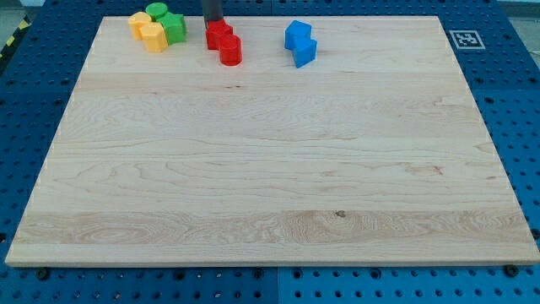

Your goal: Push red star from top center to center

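While my tip [213, 24] is resting against the small red plastic star block [218, 35], that star is sitting at the wooden board's [270, 169] top centre.
With no fingers to clench, I am judging it light, rigid and slippery; pushing squarely on its upper face looks best, since the red cylinder [230, 51] is touching it below.

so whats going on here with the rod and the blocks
A robot arm's dark rod is at the wooden board's top edge, my tip right behind the red star. A red cylinder sits against the star's lower right. Yellow blocks and green blocks cluster to the view's left, blue blocks to the right. The star is not yet at the center.
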